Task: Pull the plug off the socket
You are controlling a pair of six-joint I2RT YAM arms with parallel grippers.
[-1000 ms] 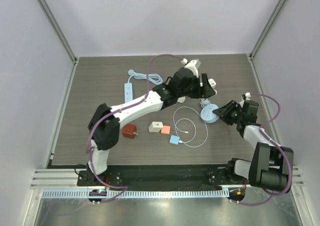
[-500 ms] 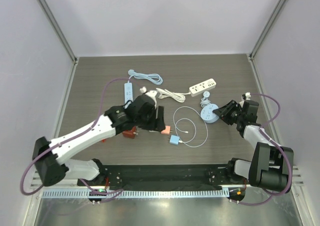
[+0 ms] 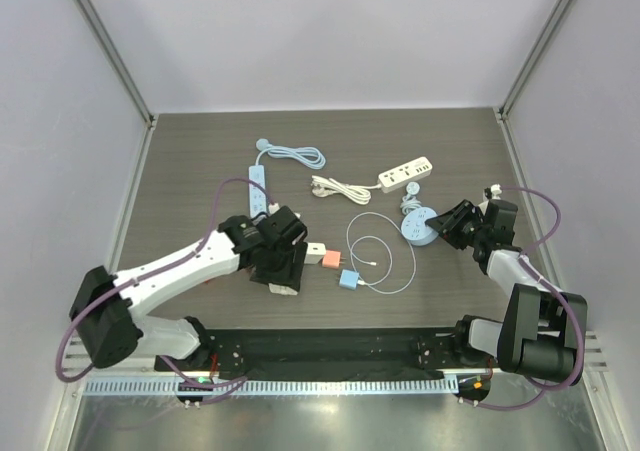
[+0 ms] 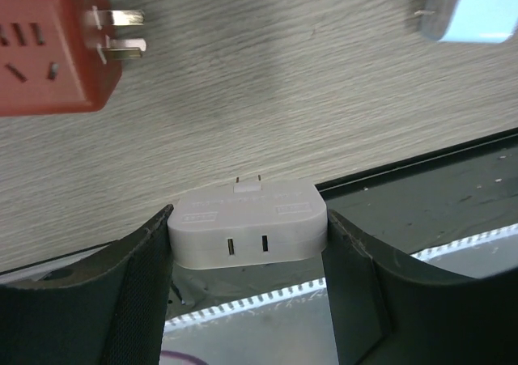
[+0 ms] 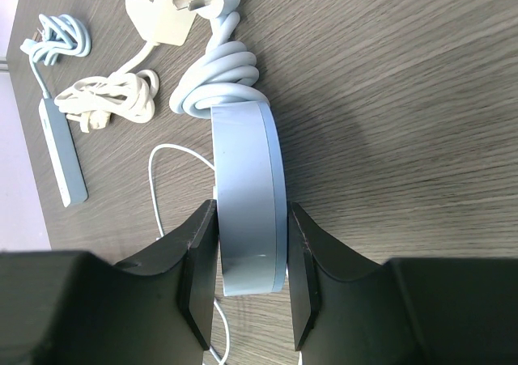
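My left gripper (image 3: 284,279) (image 4: 247,244) is shut on a white plug (image 4: 247,223), its pads (image 4: 150,260) touching both sides. It holds the plug near the table's front edge, its two prongs pointing at the wood. The white power strip (image 3: 405,174) lies far back on the right. My right gripper (image 3: 440,226) (image 5: 251,213) is shut on a round light-blue socket (image 3: 416,228) (image 5: 247,195), which has its round face turned up, with its coiled cord (image 5: 218,82) behind it.
A red socket cube (image 4: 48,49) lies just beyond the held plug. A white cube (image 3: 316,253), a pink adapter (image 3: 331,259), a blue adapter (image 3: 348,279) and a thin white cable loop (image 3: 385,256) lie mid-table. A blue strip (image 3: 256,186) lies at the back left.
My left arm has pulled back from the white power strip to the table's front edge, with the white plug in its fingers. The right arm has not moved.
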